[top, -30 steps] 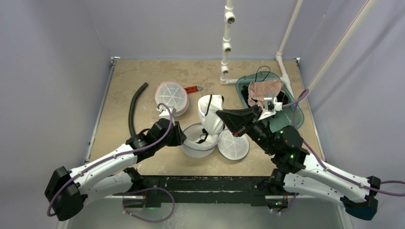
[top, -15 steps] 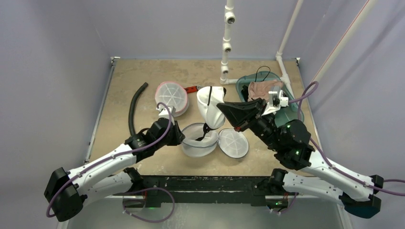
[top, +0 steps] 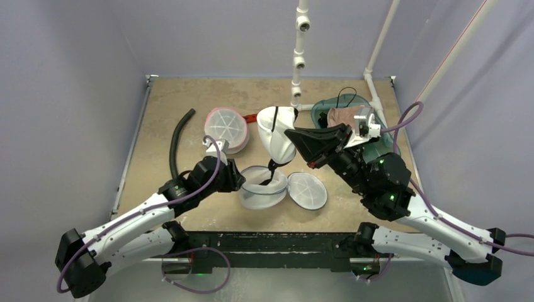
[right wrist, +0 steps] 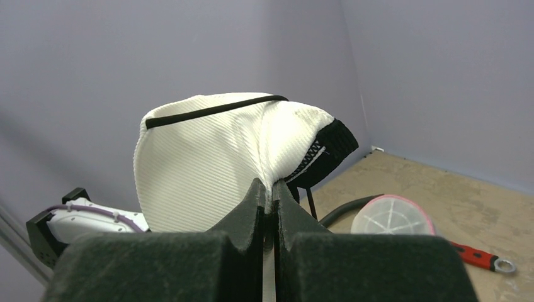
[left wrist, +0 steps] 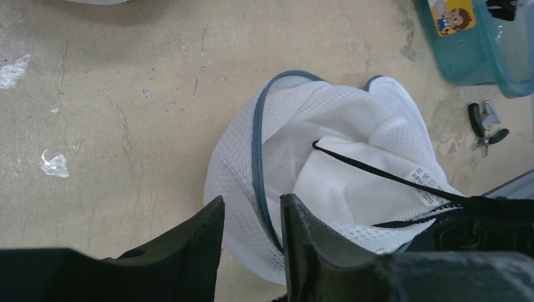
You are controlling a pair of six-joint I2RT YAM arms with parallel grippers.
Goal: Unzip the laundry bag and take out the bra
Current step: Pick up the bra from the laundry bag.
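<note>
The bra [top: 277, 135] is light, soft ribbed fabric with thin elastic straps, likely to sag and snag; it is best held at a seamed cup edge. The right gripper [right wrist: 269, 195] is clamped on that edge, the bra hanging above mid-worktop [top: 164, 107]. One strap [top: 272, 173] trails into the open laundry bag [top: 261, 189] below. The left gripper [left wrist: 252, 220] is opening around the bag's rim on the near-edge side.
</note>
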